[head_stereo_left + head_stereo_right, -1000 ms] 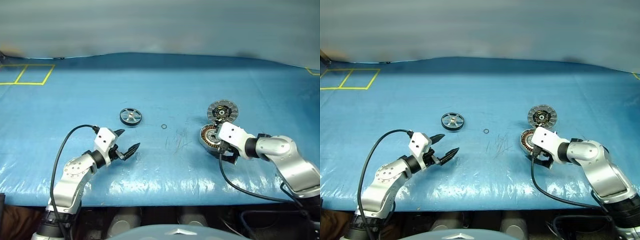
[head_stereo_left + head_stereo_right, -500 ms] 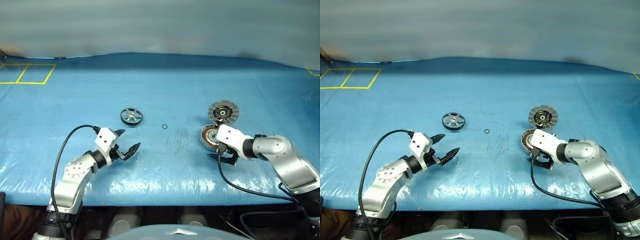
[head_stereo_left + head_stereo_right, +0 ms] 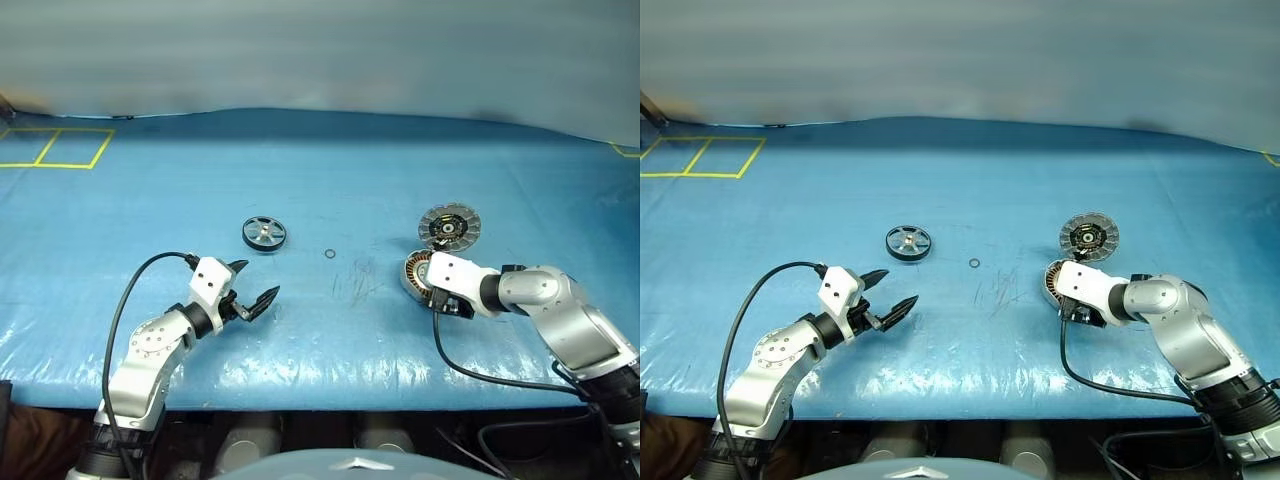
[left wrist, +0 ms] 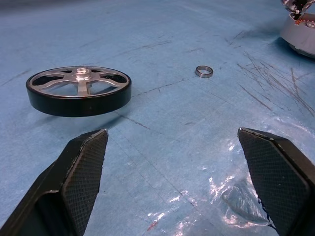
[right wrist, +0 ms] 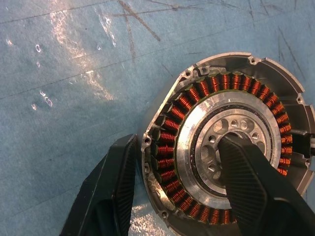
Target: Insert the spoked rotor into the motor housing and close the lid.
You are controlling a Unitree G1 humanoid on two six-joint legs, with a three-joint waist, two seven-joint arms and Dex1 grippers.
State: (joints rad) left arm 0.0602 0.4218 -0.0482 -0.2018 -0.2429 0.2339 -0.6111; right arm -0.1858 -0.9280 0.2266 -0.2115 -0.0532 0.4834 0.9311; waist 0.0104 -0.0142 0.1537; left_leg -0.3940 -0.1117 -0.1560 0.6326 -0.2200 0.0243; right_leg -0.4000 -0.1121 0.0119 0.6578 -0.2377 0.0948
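Right now the right gripper (image 5: 177, 191) straddles the wall of the motor housing (image 5: 231, 142): one black finger with a cross-hatched pad sits outside the rim, the other inside over the silver hub with its ring of drilled holes, jaws closed part-way around the wall and gripping it. Housing is a shallow round cast-metal cup with small screw lugs on the rim and a full ring of copper-orange coil windings on dark teeth; it lies flat on the blue tarp (image 3: 330, 180), a woven plastic sheet, glossy and scuffed with dark scratch marks beside the housing. Just behind the housing, nearly touching it, lies the lid (image 3: 449, 225), a round silver-grey disc, finely ribbed radially, dark centre up. A tiny metal ring (image 3: 329, 253) lies well to the housing's left. Further left is the spoked rotor (image 3: 263, 233), flat on the tarp, with matte black outer band, bright machined spokes and hub. Nearer than the rotor, the left gripper (image 3: 256, 285) hovers with its black textured fingers spread wide, empty, pointing roughly toward the housing.
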